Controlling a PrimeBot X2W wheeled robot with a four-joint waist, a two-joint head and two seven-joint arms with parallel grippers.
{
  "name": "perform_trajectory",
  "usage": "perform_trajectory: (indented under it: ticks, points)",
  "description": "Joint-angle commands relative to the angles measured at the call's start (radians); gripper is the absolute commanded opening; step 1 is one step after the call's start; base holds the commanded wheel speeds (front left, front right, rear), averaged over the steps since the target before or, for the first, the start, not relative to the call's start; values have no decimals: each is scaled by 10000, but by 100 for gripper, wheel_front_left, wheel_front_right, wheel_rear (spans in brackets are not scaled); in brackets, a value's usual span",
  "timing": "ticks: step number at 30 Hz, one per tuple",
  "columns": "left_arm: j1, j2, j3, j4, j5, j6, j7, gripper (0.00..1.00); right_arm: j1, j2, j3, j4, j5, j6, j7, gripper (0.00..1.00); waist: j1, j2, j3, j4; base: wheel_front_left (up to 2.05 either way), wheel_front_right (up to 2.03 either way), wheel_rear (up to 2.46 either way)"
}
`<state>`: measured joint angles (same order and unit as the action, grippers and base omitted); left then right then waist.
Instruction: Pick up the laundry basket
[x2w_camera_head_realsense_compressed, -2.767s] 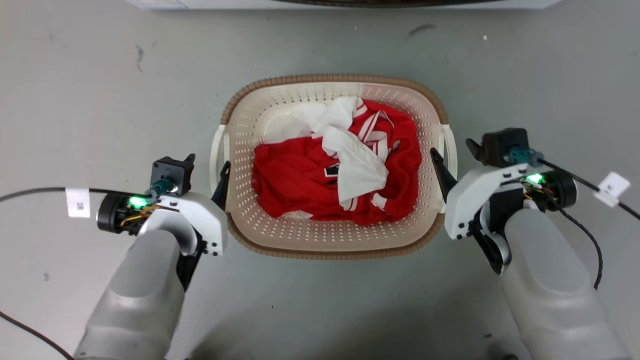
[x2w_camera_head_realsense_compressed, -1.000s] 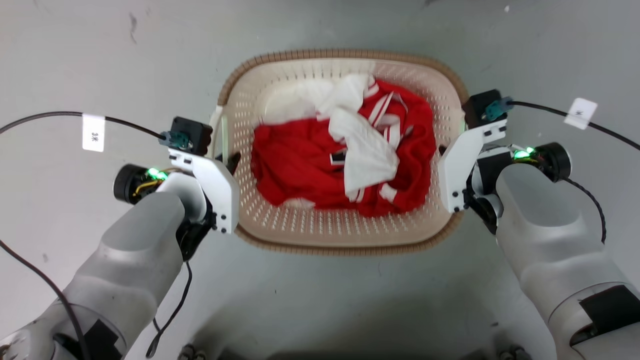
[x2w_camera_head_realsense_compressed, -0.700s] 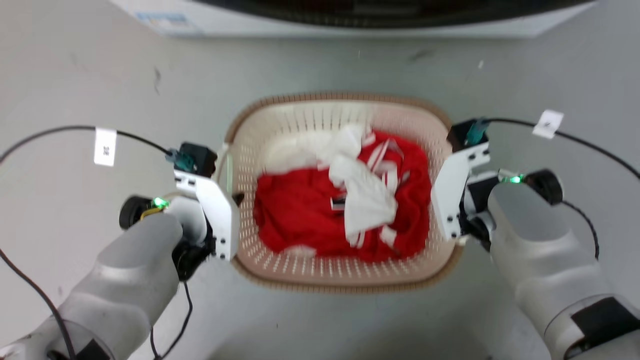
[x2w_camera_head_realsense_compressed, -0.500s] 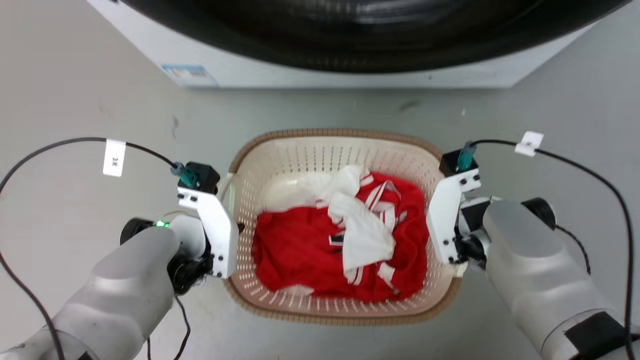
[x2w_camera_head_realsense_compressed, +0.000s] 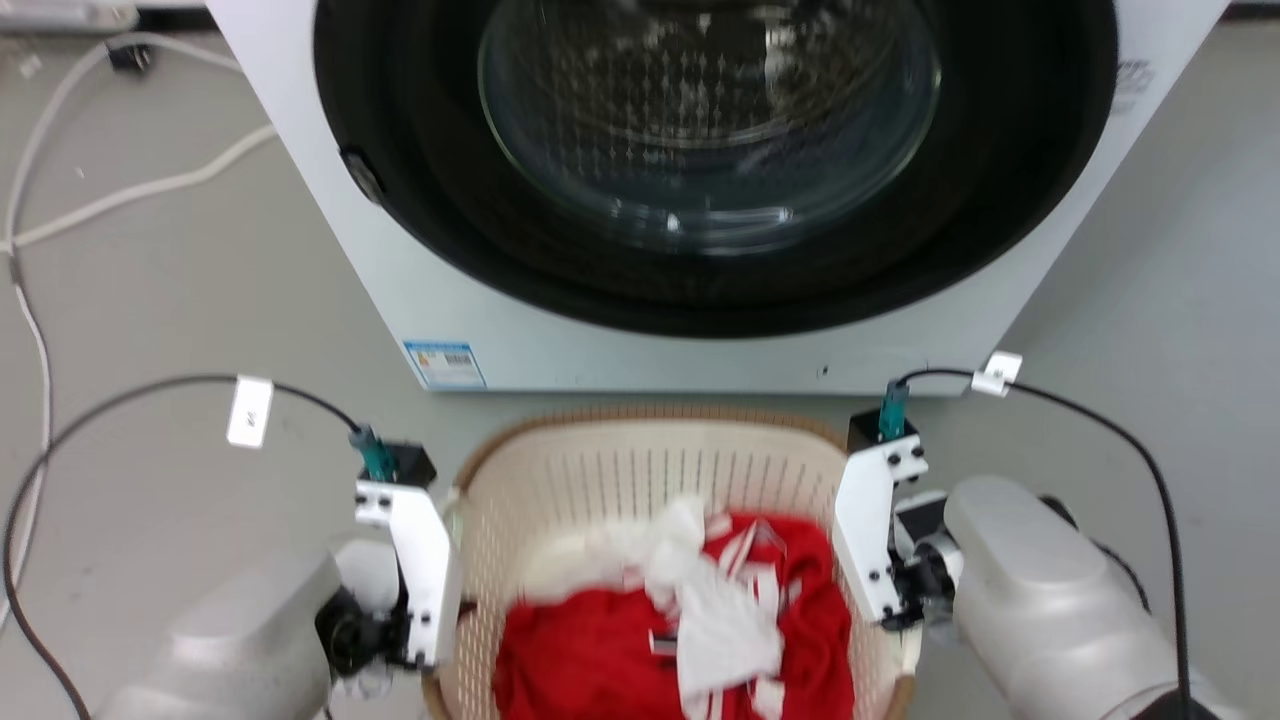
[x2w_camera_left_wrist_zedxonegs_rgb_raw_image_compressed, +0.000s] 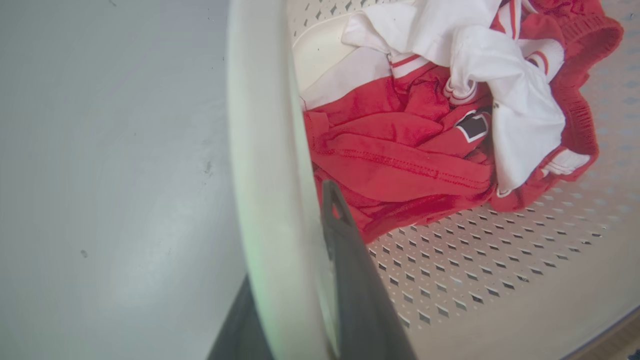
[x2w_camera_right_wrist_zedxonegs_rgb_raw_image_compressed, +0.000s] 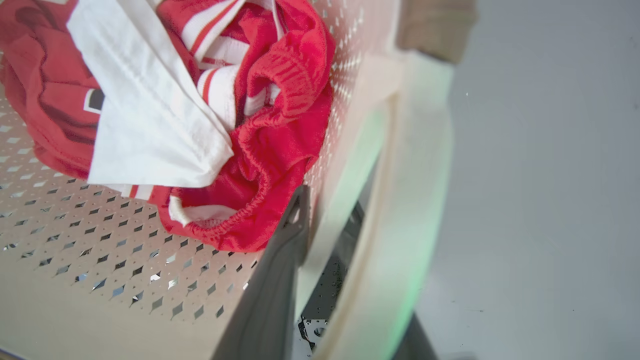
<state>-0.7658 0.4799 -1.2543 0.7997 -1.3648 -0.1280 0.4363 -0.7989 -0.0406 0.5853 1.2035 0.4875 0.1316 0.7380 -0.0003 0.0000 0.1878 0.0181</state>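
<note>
Clamped with the left gripper (x2w_camera_left_wrist_zedxonegs_rgb_raw_image_compressed: 295, 280) across the basket's (x2w_camera_head_realsense_compressed: 640, 418) left handle (x2w_camera_left_wrist_zedxonegs_rgb_raw_image_compressed: 265, 150), one finger (x2w_camera_left_wrist_zedxonegs_rgb_raw_image_compressed: 350, 280) inside the basket and the other outside. Set likewise with the right gripper (x2w_camera_right_wrist_zedxonegs_rgb_raw_image_compressed: 350, 280) astride the right handle (x2w_camera_right_wrist_zedxonegs_rgb_raw_image_compressed: 410, 200), though with a dark gap showing there, so probably pinched rather than certainly. Holding the basket just in front of the washer (x2w_camera_head_realsense_compressed: 300, 200), below its round door (x2w_camera_head_realsense_compressed: 700, 120), with red and white clothes (x2w_camera_head_realsense_compressed: 580, 660) heaped inside. By the look of it, in the lifting step with the grasp made. Already clear of the floor (x2w_camera_head_realsense_compressed: 150, 300). Next: keep raising both arms together, level and even, to avoid tipping the load or twisting the handles.
</note>
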Motion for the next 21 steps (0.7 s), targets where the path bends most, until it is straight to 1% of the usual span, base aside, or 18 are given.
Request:
perform_trajectory:
  ticks: [1, 5, 10, 21]
  points:
    - [388, 173, -120, 15, -102, -40, 520, 0, 276, -177, 101, -43, 137, -17, 148, 0, 3, 0, -989, 67, 0, 0, 0]
    - [565, 220, -150, -52, -304, -40, 1113, 0, 522, -177, 387, -217, 513, -15, 676, 0, 3, 0, -1620, 10, 0, 0, 0]
    - [708, 249, -191, -108, -314, -40, 1318, 0, 615, -174, 780, -278, 683, -12, 1187, 0, 3, 0, -2027, -95, 0, 0, 0]
    - [503, 119, -210, -146, -413, -42, 1577, 0, 609, -151, 1023, -338, 1129, -11, 1377, 0, 3, 0, -2387, -259, 0, 0, 0]
